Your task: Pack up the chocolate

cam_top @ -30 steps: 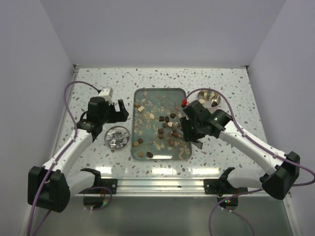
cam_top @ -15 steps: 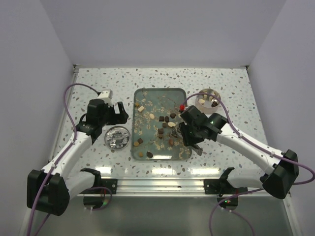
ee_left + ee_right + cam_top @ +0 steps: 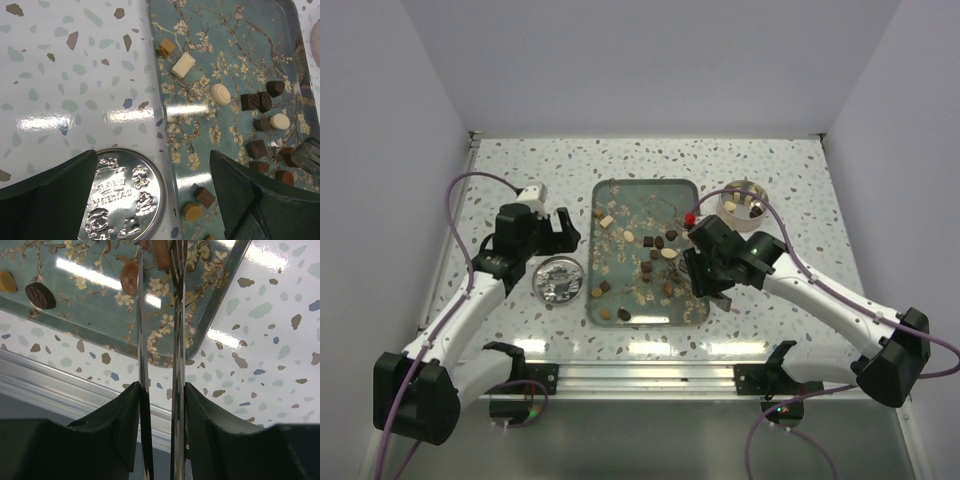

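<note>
The chocolate (image 3: 650,255) lies scattered as brown and cream pieces on a blue flowered tray (image 3: 660,198); the left wrist view shows the same chocolate (image 3: 260,101) on the tray (image 3: 220,30). My left gripper (image 3: 548,228) hangs open above the table, left of the tray, and nothing is between the jaws of the left gripper (image 3: 153,156). My right gripper (image 3: 705,270) is over the tray's right side. In its wrist view the right gripper (image 3: 161,390) is shut on metal tongs (image 3: 142,315), whose tips reach over the tray's near right corner.
An embossed silver lid (image 3: 560,279) lies left of the tray, directly under the left gripper, and fills the bottom of the left wrist view as the lid (image 3: 122,195). A round tin (image 3: 742,200) holding several candies stands behind the right arm. Printed blossoms decorate the tray.
The right gripper with the tongs has shifted slightly toward the near edge over the tray. The left arm has barely moved, still open.
</note>
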